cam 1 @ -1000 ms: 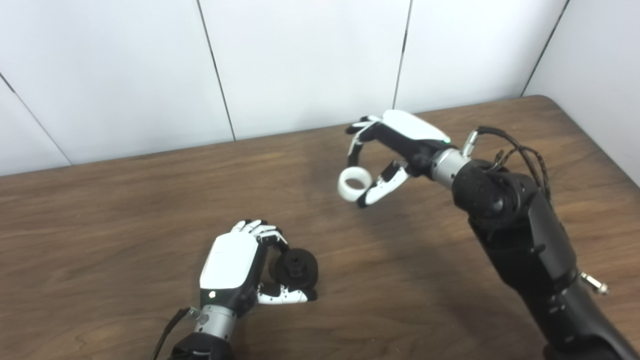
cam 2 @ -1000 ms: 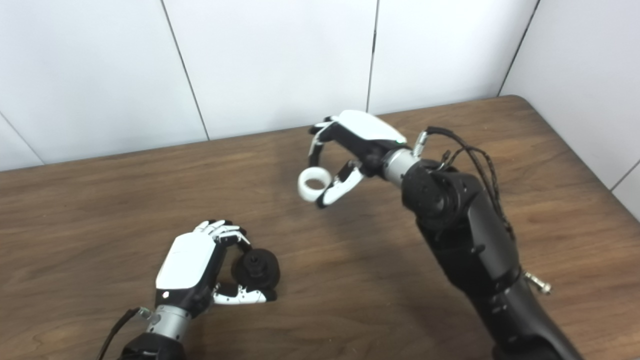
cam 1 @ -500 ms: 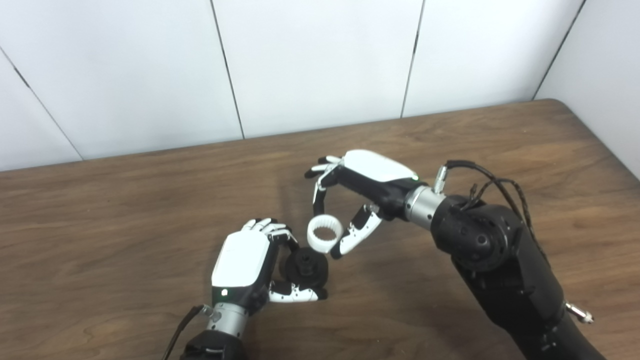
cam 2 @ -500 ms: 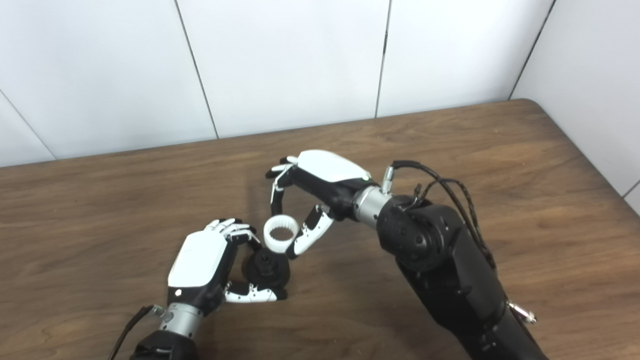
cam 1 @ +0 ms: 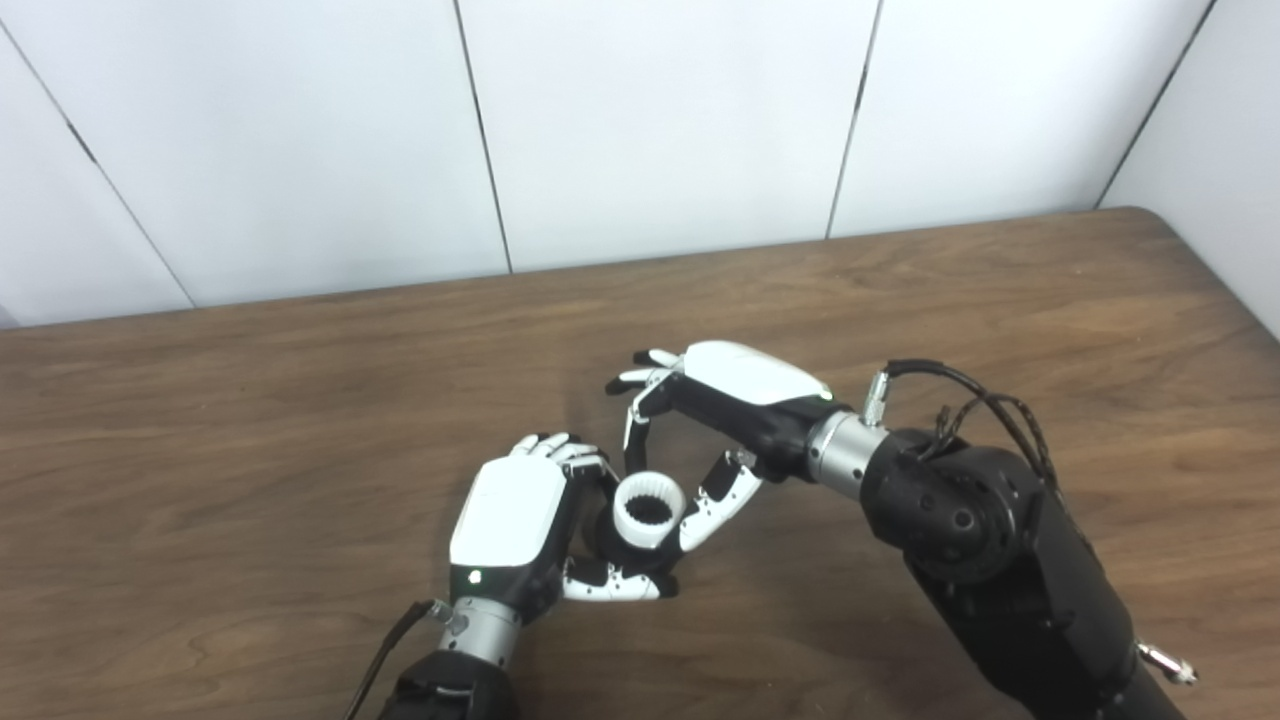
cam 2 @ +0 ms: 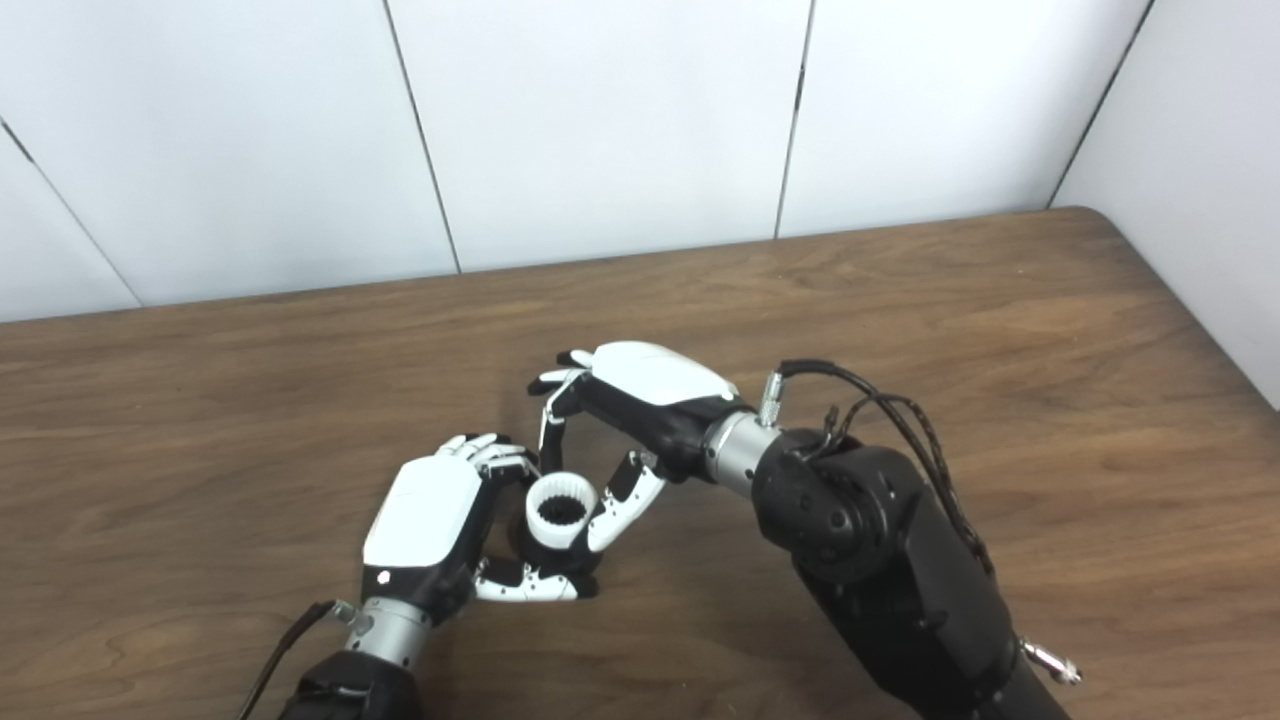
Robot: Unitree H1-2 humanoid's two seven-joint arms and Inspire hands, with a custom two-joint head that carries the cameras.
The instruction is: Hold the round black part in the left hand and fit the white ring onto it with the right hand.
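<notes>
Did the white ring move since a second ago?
Yes. The right hand carried the white ring down and left across the table, away from the wall, onto the round black part in the left hand.

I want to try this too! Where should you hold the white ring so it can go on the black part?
Pinch the white ring by its outer wall, from the side, as the right hand does. That probably works best: its ridged hole stays clear to slide over the round black part in the left hand.
</notes>
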